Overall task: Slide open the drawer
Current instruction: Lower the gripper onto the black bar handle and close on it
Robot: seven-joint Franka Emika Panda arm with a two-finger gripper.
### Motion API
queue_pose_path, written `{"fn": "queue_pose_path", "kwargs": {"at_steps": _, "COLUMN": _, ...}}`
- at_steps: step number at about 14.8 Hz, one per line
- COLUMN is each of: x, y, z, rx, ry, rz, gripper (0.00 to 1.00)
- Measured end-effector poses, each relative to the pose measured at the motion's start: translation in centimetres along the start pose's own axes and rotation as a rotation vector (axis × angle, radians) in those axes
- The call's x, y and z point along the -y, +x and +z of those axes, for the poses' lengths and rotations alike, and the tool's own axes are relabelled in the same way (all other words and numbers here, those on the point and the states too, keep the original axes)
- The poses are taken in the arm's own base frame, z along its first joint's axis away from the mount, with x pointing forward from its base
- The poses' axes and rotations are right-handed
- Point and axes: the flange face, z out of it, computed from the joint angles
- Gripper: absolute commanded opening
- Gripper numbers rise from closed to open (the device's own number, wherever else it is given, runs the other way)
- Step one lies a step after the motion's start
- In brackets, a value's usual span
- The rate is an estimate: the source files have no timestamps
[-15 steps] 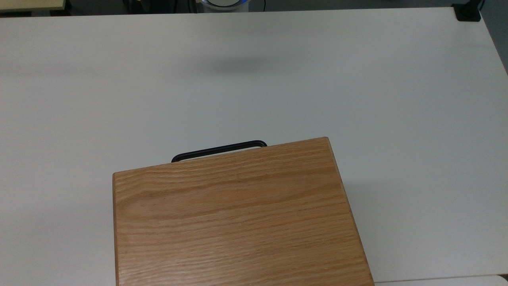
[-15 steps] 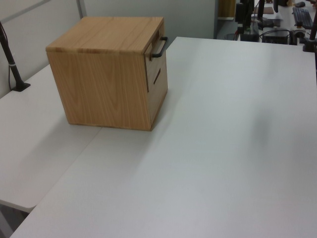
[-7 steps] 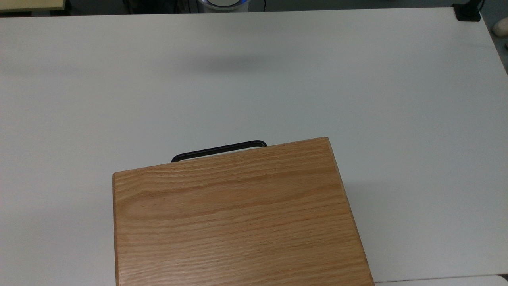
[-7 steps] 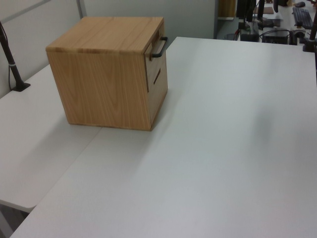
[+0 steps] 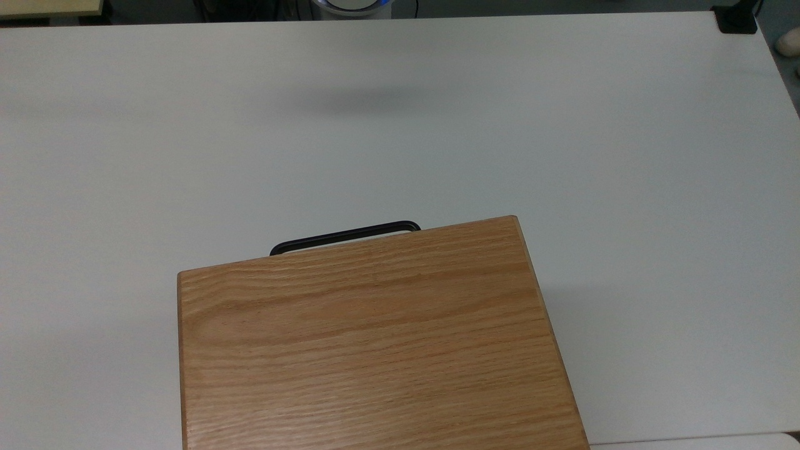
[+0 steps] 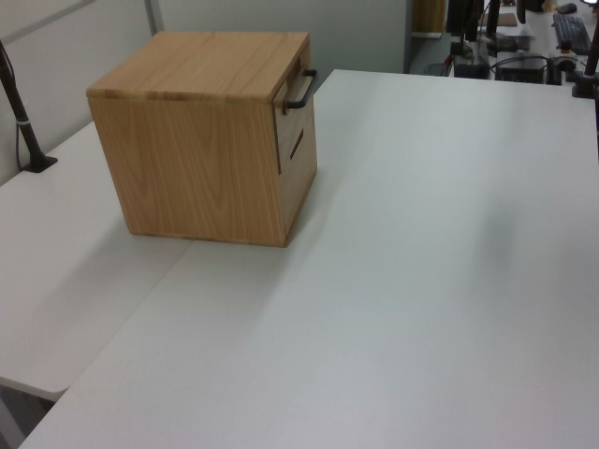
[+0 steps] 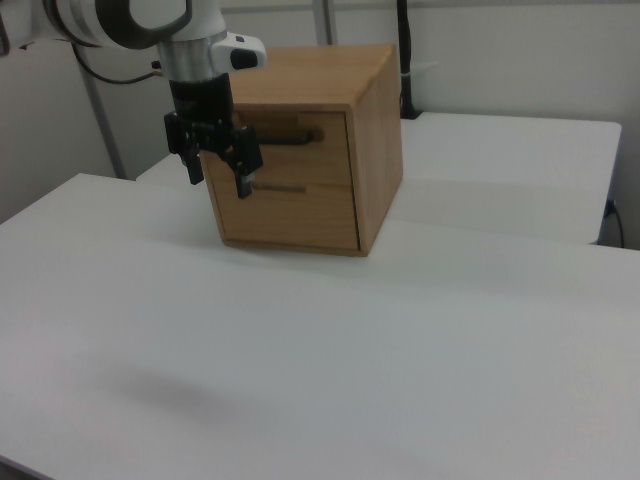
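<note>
Right view, end effector [image 7: 218,180] before drawer [image 7: 292,135]

The top view looks straight down on the oak cabinet [image 5: 375,344] at its lower edge, table [image 5: 187,125] beyond. The left view, farther off, sees the cabinet [image 6: 201,168] obliquely from its side. The right view faces the cabinet's [image 7: 330,150] handled front across the table. All share it.
</note>
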Motion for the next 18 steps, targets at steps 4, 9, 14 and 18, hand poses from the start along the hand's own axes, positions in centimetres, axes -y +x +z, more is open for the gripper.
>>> {"fn": "queue_pose_path", "kwargs": {"at_steps": 4, "x": 0.0, "y": 0.0, "z": 0.0, "rx": 0.0, "ry": 0.0, "rz": 0.0, "gripper": 1.0}}
{"fn": "queue_pose_path", "kwargs": {"at_steps": 9, "x": 0.4, "y": 1.1, "z": 0.6, "rx": -0.026, "ry": 0.024, "rz": 0.08, "gripper": 1.0}}
{"fn": "queue_pose_path", "kwargs": {"at_steps": 14, "x": 1.4, "y": 5.2, "z": 0.7, "rx": -0.231, "ry": 0.149, "rz": 0.674, "gripper": 1.0}}
{"fn": "queue_pose_path", "kwargs": {"at_steps": 18, "x": 4.5, "y": 10.0, "z": 4.0, "rx": -0.337, "ry": 0.292, "rz": 1.067, "gripper": 0.88}}
